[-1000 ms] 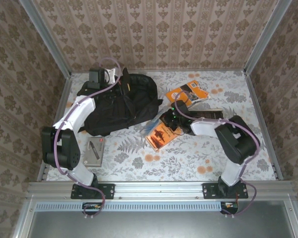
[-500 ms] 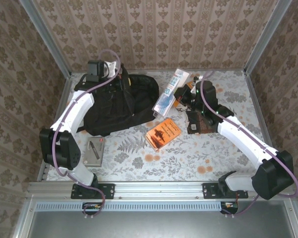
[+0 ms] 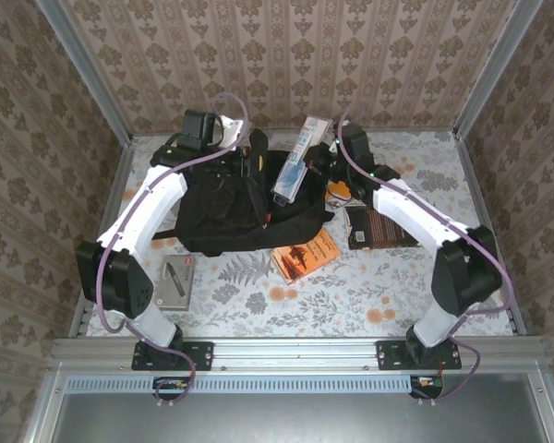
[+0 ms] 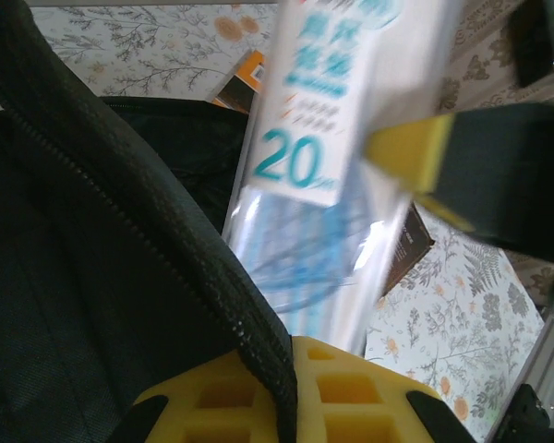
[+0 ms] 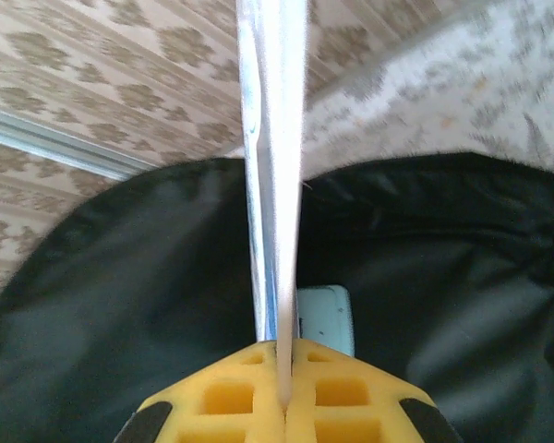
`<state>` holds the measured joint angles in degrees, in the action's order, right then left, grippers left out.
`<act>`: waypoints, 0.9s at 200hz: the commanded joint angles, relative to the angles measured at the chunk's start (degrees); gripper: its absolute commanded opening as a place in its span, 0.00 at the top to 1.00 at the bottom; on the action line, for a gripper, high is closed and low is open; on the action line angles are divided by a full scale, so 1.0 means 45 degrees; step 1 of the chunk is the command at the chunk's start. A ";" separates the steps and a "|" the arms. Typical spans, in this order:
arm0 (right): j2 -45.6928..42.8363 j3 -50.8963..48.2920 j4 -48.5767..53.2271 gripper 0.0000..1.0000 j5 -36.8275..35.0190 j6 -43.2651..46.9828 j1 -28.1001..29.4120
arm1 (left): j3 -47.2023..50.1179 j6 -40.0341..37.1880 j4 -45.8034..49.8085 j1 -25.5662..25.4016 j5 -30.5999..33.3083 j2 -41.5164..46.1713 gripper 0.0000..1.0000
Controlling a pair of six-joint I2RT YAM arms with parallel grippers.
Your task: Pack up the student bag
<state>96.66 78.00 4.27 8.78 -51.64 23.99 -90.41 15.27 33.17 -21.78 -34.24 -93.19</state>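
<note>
Bearings read from the top view, 12 o'clock = far wall.

Room: three walls in brown damask wallpaper [image 3: 286,55], with bare metal posts [image 3: 83,65] at the far corners. A metal rail [image 3: 295,353] runs along the near edge and carries both arm bases.

Surface: table [image 3: 258,309] covered in a pale floral cloth with grey leaves and orange blossoms.

The student bag [image 3: 217,208] lies black and slumped at about 11 o'clock from table centre, mouth toward the far wall.

Left gripper [image 4: 277,397]: yellow pads pressed together on the bag's zipper edge, at the 12 o'clock end of the bag.

Right gripper [image 5: 282,388]: pads pinching the edge of a flat clear packet [image 3: 293,166] with blue print. The packet is held tilted over the bag's far right corner, at about 12 o'clock. Whether it touches the fabric I cannot tell.

Loose on the cloth:
- Orange book [image 3: 305,254] just off the bag's near right edge, near table centre.
- Dark book [image 3: 380,226] at 3 o'clock, beside the right forearm.
- Flat grey case [image 3: 175,279] at 8 o'clock, just beside the left arm's elbow.
</note>
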 commanded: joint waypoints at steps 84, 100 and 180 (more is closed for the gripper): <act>0.5400 0.4664 0.1313 1.00 0.4263 -0.3741 0.0745 | -0.0135 0.1294 -0.1809 0.1300 -0.2566 0.0457 1.00; 0.6099 0.5791 0.2026 0.97 0.5078 -0.3529 0.0932 | -0.0286 0.1171 -0.1709 0.1362 -0.2646 0.0325 1.00; 0.5366 0.6368 0.4329 0.36 0.3981 -0.1384 0.0873 | -0.0107 0.1417 -0.1844 0.1743 -0.2627 0.0344 1.00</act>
<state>127.11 108.25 18.76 30.26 -62.22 28.64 -89.01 20.99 28.99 -14.26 -43.75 -93.03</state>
